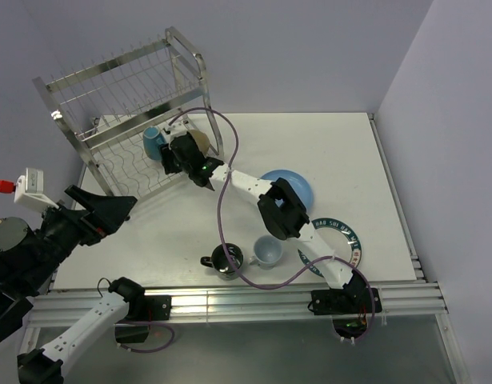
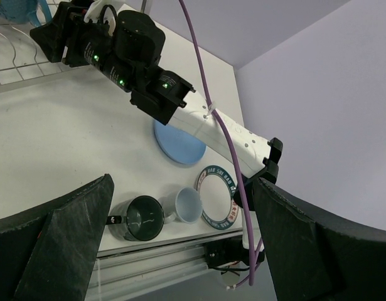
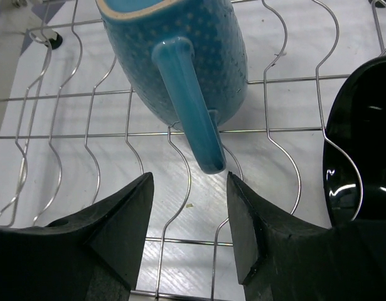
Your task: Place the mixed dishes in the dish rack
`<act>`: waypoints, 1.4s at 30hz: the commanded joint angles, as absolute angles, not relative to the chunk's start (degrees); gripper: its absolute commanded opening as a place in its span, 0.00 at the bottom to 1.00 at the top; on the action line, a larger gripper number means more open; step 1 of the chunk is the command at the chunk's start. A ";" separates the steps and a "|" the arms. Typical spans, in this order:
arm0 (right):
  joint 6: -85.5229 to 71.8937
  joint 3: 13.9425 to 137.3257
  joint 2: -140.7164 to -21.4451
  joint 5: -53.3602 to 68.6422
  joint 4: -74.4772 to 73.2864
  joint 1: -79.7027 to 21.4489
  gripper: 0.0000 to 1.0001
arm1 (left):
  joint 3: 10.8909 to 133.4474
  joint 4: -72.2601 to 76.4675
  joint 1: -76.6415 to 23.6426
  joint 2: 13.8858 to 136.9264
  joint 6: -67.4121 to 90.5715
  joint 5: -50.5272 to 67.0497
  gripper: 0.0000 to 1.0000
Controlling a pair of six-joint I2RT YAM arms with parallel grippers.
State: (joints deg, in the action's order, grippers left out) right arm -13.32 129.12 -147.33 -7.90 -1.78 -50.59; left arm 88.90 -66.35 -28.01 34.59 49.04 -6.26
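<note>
Blue mug (image 3: 180, 56) – on the wavy lower shelf of the rack (image 1: 199, 64), standing, handle toward the right gripper (image 3: 189, 188). That gripper is spread; the handle's end sits just ahead of the gap between its fingers, with no contact visible.

Bowl (image 3: 362, 157) – same shelf, just right of the mug, glossy black side showing at the right finger's edge.

Light-blue plate (image 1: 302, 188) – flat on the tabletop (image 1: 310, 144), partly under the right arm.

White plate (image 1: 342, 236) – near-right tabletop, lettered rim up.

Dark mug (image 1: 228, 258) and pale cup (image 1: 267, 252) – upright, side by side near the front edge.

Left gripper (image 2: 181, 182) – spread, holding nothing, raised over the tabletop's left side, well apart from every dish.
</note>
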 commanded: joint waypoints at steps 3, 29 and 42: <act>-18.63 129.11 -141.94 -9.05 2.81 -51.15 0.58 | 88.94 -63.54 -28.12 34.89 49.22 -5.54 0.99; -30.50 145.18 -155.21 -9.32 6.07 -51.42 0.00 | 85.61 -63.19 -28.04 31.38 54.23 -6.50 0.99; -32.44 145.20 -156.19 -1.50 10.10 -51.06 0.00 | 83.67 -61.26 -28.04 31.73 54.76 -4.40 0.99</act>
